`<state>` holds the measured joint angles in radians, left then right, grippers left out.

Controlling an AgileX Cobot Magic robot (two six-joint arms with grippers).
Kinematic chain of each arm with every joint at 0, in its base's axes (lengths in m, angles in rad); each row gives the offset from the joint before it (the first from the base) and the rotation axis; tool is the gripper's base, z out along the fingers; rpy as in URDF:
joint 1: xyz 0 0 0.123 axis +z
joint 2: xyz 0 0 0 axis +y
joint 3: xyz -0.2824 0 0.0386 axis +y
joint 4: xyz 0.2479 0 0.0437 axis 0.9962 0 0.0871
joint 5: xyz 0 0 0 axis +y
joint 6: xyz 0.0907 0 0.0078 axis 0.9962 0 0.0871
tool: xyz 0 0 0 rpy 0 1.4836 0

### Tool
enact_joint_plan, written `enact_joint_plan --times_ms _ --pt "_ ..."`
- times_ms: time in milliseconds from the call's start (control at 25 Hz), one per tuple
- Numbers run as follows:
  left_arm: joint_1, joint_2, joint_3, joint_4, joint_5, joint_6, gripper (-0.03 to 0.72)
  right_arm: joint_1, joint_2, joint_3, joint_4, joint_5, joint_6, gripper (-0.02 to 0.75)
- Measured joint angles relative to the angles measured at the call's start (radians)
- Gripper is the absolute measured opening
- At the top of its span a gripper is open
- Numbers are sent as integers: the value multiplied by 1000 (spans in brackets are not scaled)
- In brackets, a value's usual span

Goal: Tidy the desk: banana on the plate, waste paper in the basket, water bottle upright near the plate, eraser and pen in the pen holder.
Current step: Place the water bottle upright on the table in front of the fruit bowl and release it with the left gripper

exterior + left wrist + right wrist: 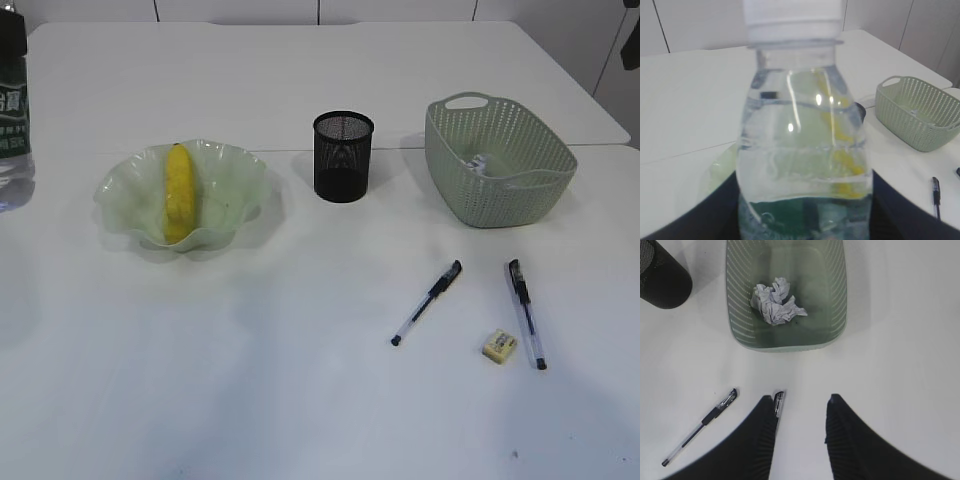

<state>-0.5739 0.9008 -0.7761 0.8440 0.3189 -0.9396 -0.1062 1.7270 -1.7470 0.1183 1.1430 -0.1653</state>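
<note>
The clear water bottle [802, 125] with a white cap fills the left wrist view, and my left gripper [805, 175] is shut on its lower body, one dark finger on each side. In the exterior view the bottle [12, 110] stands upright at the far left edge. The banana [178, 195] lies on the pale green plate [120, 190]. Crumpled waste paper [776, 302] rests in the green basket [835, 295]. My right gripper [801, 402] hangs open above the table, its left finger beside a pen [779, 402]. A second pen [428, 302] and the eraser [499, 345] lie on the table near the first pen [526, 312].
The black mesh pen holder [343, 155] stands between the plate and the basket [500, 160]. A dark part of the right arm [630, 45] shows at the top right edge. A seam runs across the white table behind the plate.
</note>
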Motion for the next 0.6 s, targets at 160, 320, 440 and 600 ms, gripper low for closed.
enact_joint_plan --times_ms 160,320,440,600 --pt "0 0 0 -2 -23 0 370 0 0 0 -2 -4 0 261" --pt "0 16 0 -2 -25 0 370 0 0 0 -2 -10 -2 261" --pt "0 28 0 -2 -52 0 370 0 0 0 -2 -11 -4 261" --pt "0 44 0 1 -118 0 370 0 0 0 -2 -14 -6 261"
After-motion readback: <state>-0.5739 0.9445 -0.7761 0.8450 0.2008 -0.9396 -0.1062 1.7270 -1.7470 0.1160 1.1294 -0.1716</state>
